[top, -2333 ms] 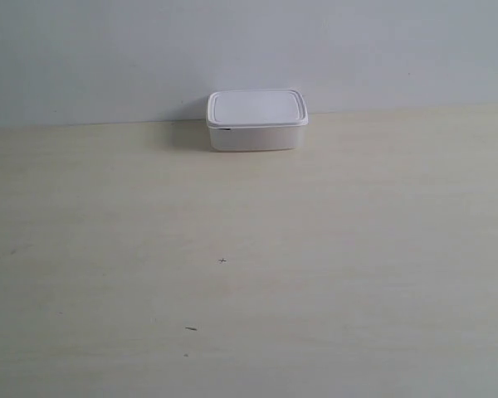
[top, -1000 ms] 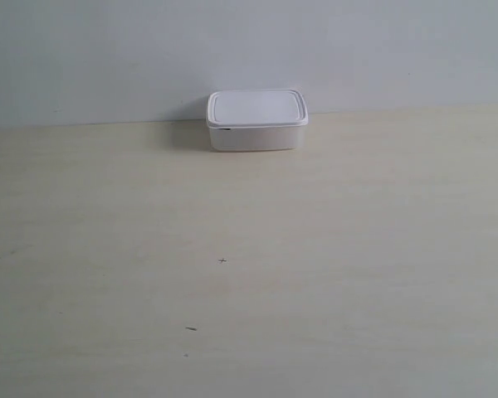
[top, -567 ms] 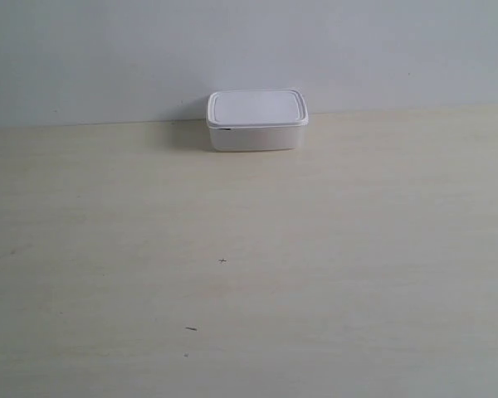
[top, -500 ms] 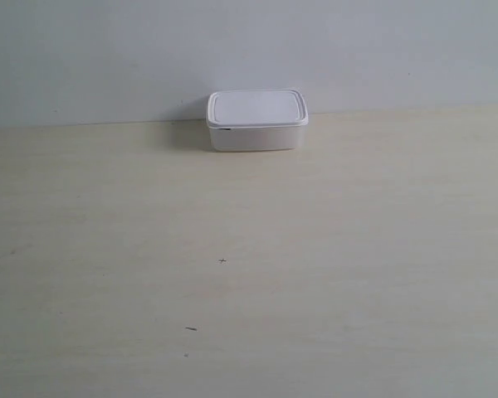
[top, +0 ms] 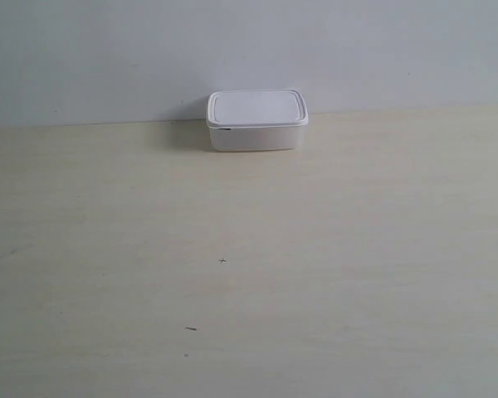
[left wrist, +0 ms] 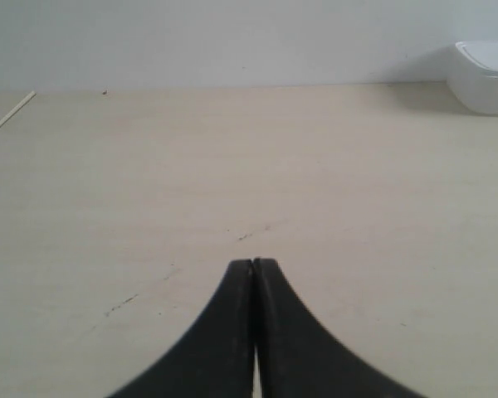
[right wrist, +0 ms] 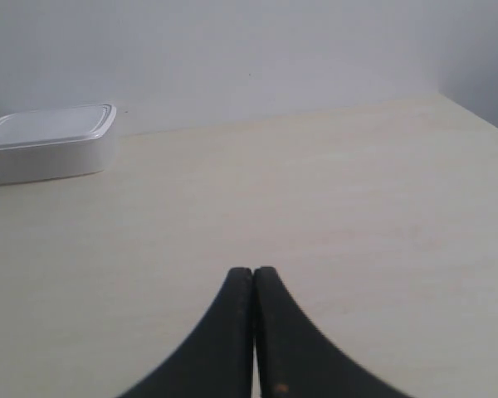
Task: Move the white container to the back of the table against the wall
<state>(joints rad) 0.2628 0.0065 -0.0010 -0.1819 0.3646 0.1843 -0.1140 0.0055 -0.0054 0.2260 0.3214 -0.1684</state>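
Item under inspection: the white container [top: 256, 120]. It sits at the far edge of the table [top: 315, 274], at the line where the tabletop meets the wall [top: 249, 50]. In the exterior view it stands about midway between left and right, upright, with its long side facing the camera. The lid is on and lies flat, its raised rim visible all round. A soft shadow falls on the tabletop and wall to its left. Its back edge stands at the wall line; whether it actually touches the wall cannot be told.

Left gripper [left wrist: 254, 264]: the two black fingers are pressed together at the tips, with nothing between them. It hangs above bare tabletop, well apart from the container, which shows only as a corner at the edge of the left wrist view.

Right gripper [right wrist: 253, 270]: the fingers are likewise pressed together and hold nothing. It too is over bare tabletop and well apart from the container, which the right wrist view shows in part, standing near the wall.

Surface condition: the tabletop is pale cream with a faint wood grain. A small cross-shaped mark [top: 222, 261] and a short dark dash [top: 190, 328] lie on the near half, well apart from the container. Faint scratch lines [left wrist: 253, 234] lie just ahead of the left gripper.
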